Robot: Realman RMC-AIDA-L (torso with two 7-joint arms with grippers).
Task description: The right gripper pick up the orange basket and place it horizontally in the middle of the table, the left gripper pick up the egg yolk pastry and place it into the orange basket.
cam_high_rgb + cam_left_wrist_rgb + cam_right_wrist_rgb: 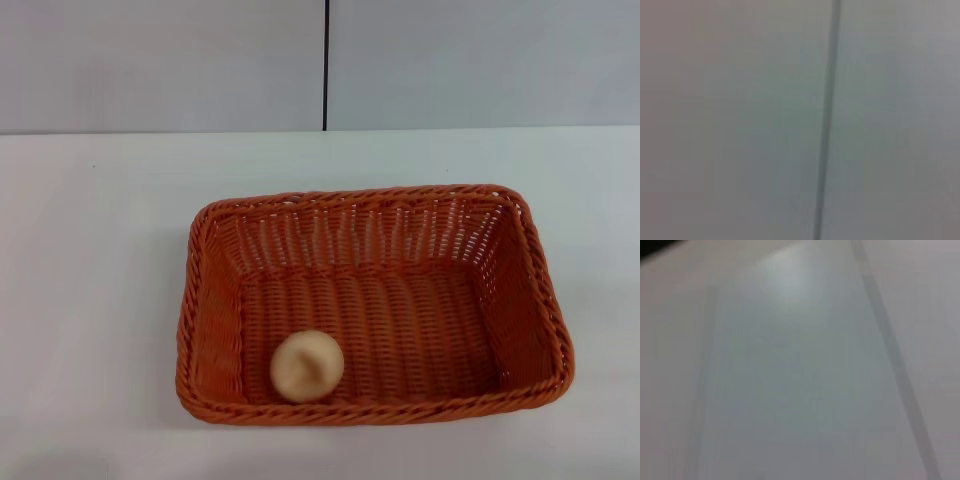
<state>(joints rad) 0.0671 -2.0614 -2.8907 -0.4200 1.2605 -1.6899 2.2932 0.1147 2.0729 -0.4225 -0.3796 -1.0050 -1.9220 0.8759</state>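
One orange basket [375,305] lies flat near the middle of the table [90,300], long side running left to right, open side up. One egg yolk pastry [307,367] rests inside it on the woven floor, close to the near wall and toward the left end; pale beige side faces up, the glazed top is not visible.

Neither the left gripper nor the right gripper appears in any view. Both wrist views take in only a plain grey surface crossed by a dark seam. Whether the jaws are spread or pressed together cannot be told.

Judgement: both placements look complete, basket centred and pastry in it. Nothing left to grasp; the next move likely calls only for the arms to remain clear of the basket.
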